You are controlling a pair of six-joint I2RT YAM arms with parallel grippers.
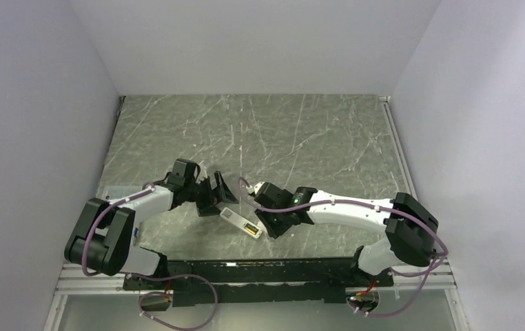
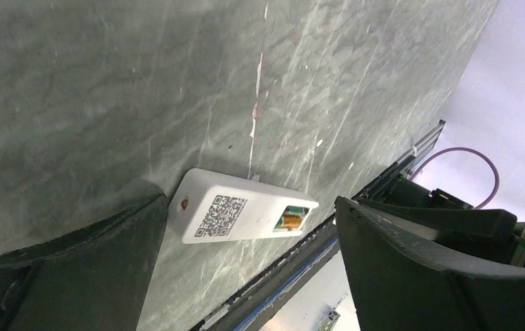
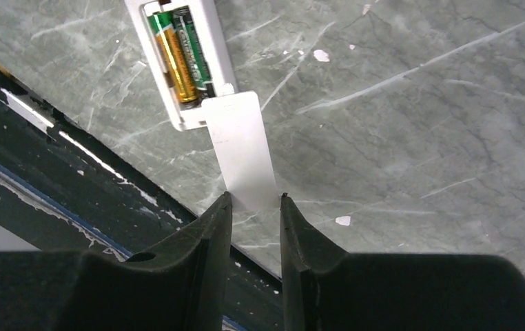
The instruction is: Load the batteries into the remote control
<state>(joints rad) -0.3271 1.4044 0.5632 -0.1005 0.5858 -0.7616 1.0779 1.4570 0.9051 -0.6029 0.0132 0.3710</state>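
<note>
The remote control (image 1: 235, 219) lies face down near the table's front edge, QR label up, with its battery bay open. It also shows in the left wrist view (image 2: 246, 215) and the right wrist view (image 3: 220, 52). Both batteries lie side by side in the bay: the greenish one (image 3: 192, 43) and the orange-gold one (image 3: 176, 61). My right gripper (image 3: 255, 200) is shut on the near end of the small flat white cover piece (image 3: 242, 145), whose far end touches the bay's edge. My left gripper (image 2: 249, 201) is open, with its jaws standing either side of the remote's other end.
A black rail (image 1: 260, 265) runs along the table's near edge, just beyond the remote's bay end. Grey walls close in the left, back and right sides. A metal strip (image 1: 399, 148) lines the right edge.
</note>
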